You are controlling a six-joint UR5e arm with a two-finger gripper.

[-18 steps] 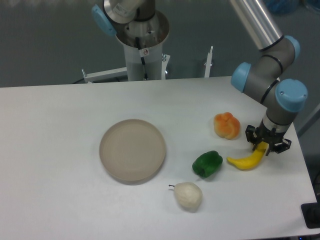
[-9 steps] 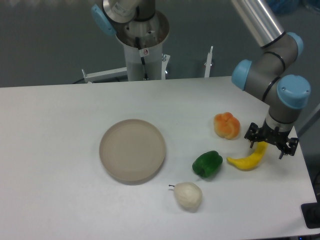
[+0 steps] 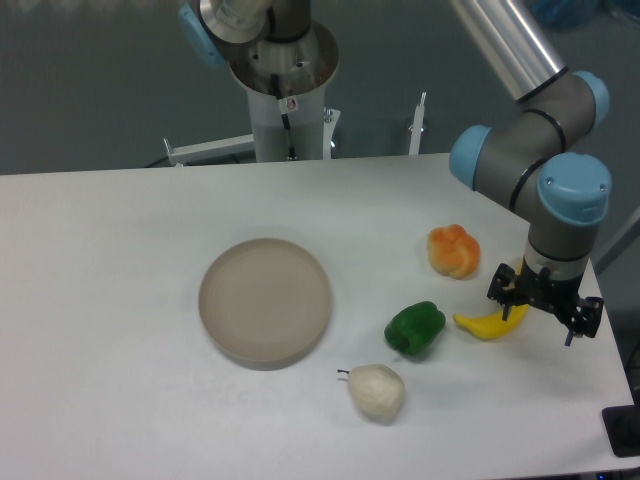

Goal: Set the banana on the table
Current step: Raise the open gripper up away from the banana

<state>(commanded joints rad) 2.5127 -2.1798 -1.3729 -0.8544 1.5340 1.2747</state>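
The yellow banana (image 3: 484, 324) lies flat on the white table (image 3: 110, 250) near the right edge, between the green pepper and the gripper. My gripper (image 3: 545, 303) hangs over the banana's right end with its fingers spread wide, open and holding nothing. It hides the banana's right tip. I cannot tell how high the fingertips are above the table.
A round beige plate (image 3: 265, 298) sits mid-table. A green pepper (image 3: 414, 327) lies just left of the banana, a lumpy orange fruit (image 3: 454, 250) behind it, and a cream-white pear (image 3: 376, 390) toward the front. The table's right edge is close to the gripper.
The gripper was shut on the banana's right end, then opened its fingers wide and let go. The banana stays on the table. The gripper shifted slightly toward the front.
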